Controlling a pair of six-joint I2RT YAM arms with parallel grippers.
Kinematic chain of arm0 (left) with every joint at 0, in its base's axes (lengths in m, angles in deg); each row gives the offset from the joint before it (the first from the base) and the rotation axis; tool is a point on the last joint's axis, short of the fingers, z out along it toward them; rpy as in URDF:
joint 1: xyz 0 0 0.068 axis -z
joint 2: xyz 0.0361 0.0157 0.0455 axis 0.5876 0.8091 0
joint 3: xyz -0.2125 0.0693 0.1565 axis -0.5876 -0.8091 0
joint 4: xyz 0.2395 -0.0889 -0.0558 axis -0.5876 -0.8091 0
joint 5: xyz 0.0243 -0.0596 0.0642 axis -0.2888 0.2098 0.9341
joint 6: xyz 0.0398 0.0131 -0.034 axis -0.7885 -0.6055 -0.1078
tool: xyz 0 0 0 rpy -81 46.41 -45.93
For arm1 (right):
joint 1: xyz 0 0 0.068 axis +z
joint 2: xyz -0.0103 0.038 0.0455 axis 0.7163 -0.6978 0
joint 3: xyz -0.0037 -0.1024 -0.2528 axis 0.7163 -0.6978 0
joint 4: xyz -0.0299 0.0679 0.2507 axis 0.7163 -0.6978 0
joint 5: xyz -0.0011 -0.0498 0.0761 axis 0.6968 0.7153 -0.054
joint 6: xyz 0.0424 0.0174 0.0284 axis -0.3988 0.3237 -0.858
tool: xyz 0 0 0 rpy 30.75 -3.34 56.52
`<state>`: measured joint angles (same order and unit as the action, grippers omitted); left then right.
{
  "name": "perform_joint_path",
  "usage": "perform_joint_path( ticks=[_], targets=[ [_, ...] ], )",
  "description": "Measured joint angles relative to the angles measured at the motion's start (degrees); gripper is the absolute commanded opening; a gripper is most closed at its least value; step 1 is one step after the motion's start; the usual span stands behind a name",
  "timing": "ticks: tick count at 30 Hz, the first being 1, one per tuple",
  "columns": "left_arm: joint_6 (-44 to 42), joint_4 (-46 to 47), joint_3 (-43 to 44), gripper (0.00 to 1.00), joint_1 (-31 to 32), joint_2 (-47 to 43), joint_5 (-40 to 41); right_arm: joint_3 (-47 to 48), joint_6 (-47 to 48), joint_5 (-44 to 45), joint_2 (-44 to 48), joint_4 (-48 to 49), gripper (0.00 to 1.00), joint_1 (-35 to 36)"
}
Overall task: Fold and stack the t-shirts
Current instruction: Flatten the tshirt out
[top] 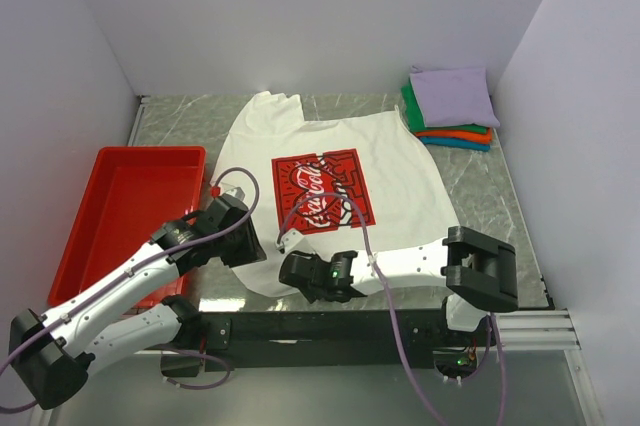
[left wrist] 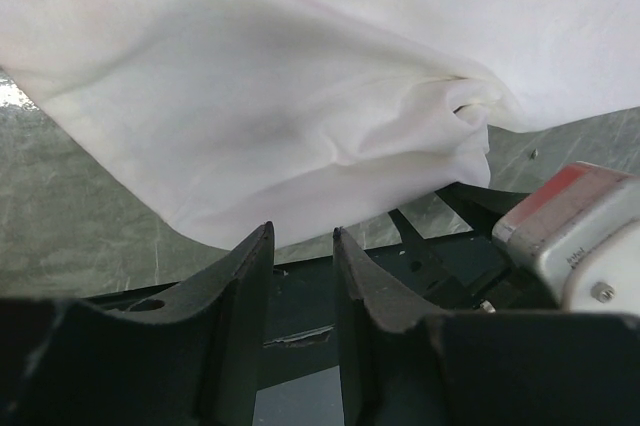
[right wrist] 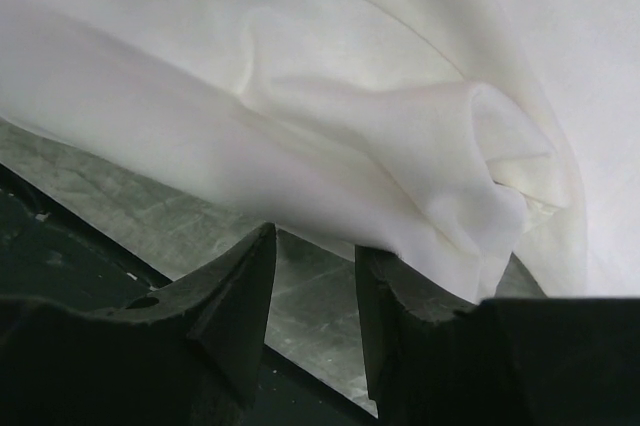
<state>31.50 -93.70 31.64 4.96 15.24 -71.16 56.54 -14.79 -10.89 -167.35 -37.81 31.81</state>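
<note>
The large white t-shirt (top: pixel 330 161) with the red Coca-Cola print (top: pixel 322 191) lies spread on the table, its hem toward the right. Folded lavender (top: pixel 453 96), green, orange and teal tees are stacked at the back right. My left gripper (top: pixel 250 246) is open and empty at the shirt's near left sleeve; the white edge (left wrist: pixel 260 146) lies just beyond its fingertips. My right gripper (top: pixel 290 271) is open and empty at the shirt's near side; bunched white cloth (right wrist: pixel 400 136) lies over its right finger's tip.
A red plastic tray (top: pixel 125 211) stands on the left, beside the left arm. The table's dark front rail (top: pixel 330 326) runs just below both grippers. White walls close in the left, back and right sides.
</note>
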Motion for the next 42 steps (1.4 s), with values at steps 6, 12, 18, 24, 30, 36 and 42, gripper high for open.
perform_joint_path(
  ticks=[6, 12, 18, 24, 30, 36, 42],
  targets=[
    [0.02, 0.17, -0.04, 0.35, 0.00, 0.00, 0.00, -2.19, 0.00, -1.55, -0.07, 1.22, 0.40, -0.50],
    [0.04, 0.79, -0.66, 0.35, 0.00, -0.04, -0.07, -2.23, 0.02, -4.59, -0.07, 3.19, 0.40, -1.60],
    [0.04, 0.81, -0.94, 0.35, 0.00, -0.57, -0.13, -2.23, 0.22, -8.59, -0.11, 4.33, 0.26, -2.51],
    [0.04, 0.57, -0.94, 0.34, 0.00, -1.51, -0.13, -2.14, -0.02, -15.10, 0.24, 3.87, 0.24, -2.73],
    [0.02, -0.42, -0.94, 0.34, 0.00, -2.29, -0.50, -3.34, -1.11, -25.94, 1.44, 1.97, 0.23, -2.71],
    [-0.31, -1.79, -0.94, 0.36, 0.00, -3.63, -1.95, -5.01, -3.02, -36.09, 2.36, 2.19, 0.25, -2.73],
    [-1.11, -1.60, -1.05, 0.40, 0.00, -5.40, -5.62, -4.74, -5.11, -39.76, 2.47, 2.54, 0.35, -2.67]
  ],
)
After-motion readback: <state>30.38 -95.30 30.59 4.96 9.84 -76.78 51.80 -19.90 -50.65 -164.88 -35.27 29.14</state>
